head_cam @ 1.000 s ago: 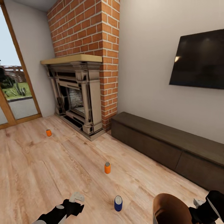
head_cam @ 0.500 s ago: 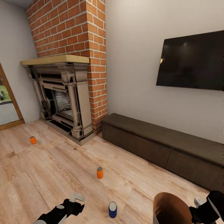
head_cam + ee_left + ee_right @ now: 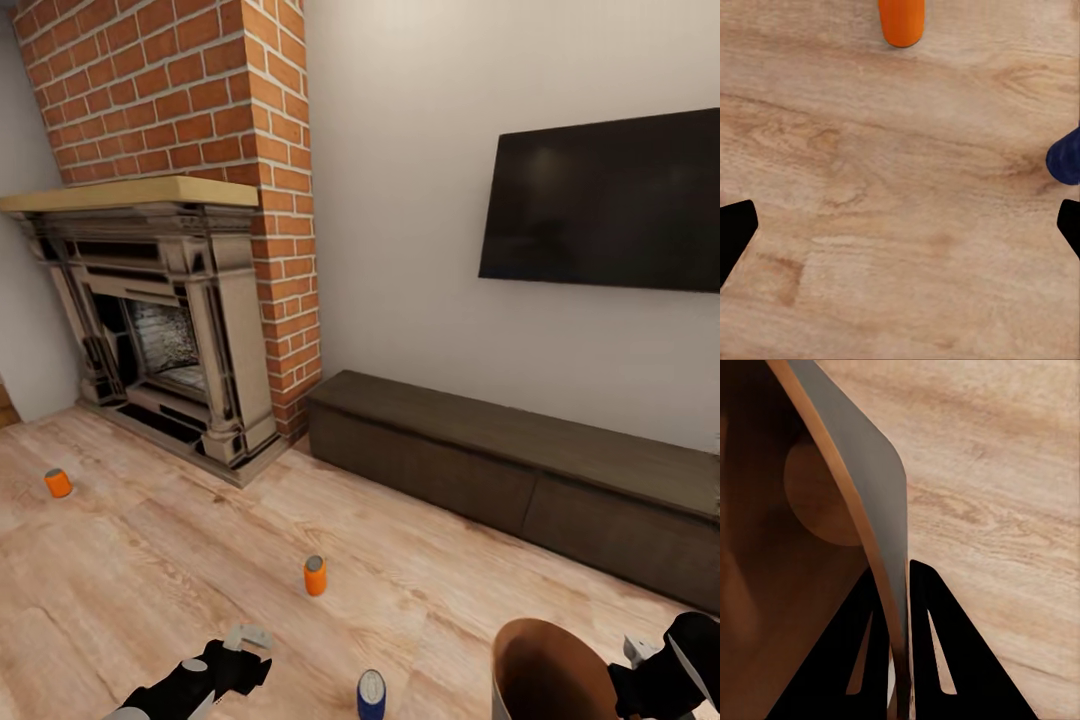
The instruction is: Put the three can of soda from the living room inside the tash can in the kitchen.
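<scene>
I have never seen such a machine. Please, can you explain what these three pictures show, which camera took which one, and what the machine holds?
It is a simulated robot with two arms. The big picture comes from its head camera; the other two come from cameras near each hand. Three soda cans stand on the wood floor: a far orange can, a near orange can and a blue can. The left hand is open and empty above the floor. The right hand pinches the rim of the trash can, which it carries.
</scene>
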Tool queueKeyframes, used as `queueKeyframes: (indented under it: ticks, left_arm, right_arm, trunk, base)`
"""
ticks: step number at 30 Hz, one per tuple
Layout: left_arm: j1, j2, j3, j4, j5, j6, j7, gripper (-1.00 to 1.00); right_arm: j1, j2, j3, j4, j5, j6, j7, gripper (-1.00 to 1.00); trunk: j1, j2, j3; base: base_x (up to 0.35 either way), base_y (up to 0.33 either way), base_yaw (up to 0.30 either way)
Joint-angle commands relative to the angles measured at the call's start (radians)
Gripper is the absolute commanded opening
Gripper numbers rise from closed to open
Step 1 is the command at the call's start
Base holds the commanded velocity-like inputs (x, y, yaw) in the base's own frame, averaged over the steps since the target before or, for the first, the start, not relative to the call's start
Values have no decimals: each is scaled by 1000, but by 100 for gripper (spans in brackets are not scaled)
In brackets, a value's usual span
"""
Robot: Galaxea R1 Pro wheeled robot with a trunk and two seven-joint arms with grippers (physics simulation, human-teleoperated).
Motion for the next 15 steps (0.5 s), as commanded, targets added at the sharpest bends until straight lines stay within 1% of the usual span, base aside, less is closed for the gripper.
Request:
queueKeyframes:
  ticks: [1, 4, 7, 10, 15]
  left_arm:
    - [0, 0, -5, 0, 0, 0, 1, 100]
    - [0, 0, -10, 0, -1, 0, 2, 100]
    - [0, -8, -22, 1, -1, 1, 5, 100]
    - [0, -11, -38, 2, -1, 1, 6, 100]
    - [0, -12, -44, 2, 0, 1, 6, 100]
  right_arm:
    - [0, 0, -6, 0, -21, 8, 6, -100]
    - [0, 0, -6, 0, -22, 8, 6, -100]
    - [0, 1, -6, 0, -22, 8, 6, -100]
    - [0, 1, -6, 0, -22, 8, 6, -100]
    - [0, 0, -6, 0, -21, 8, 5, -100]
  trunk:
    - [0, 0, 1]
    - [0, 0, 3]
    - [0, 0, 6]
    - [0, 0, 8]
    - [0, 0, 12]
  base:
    - [254, 220, -238]
    - [262, 216, -238]
    - [297, 139, -238]
    - [313, 58, -238]
    - [321, 16, -237]
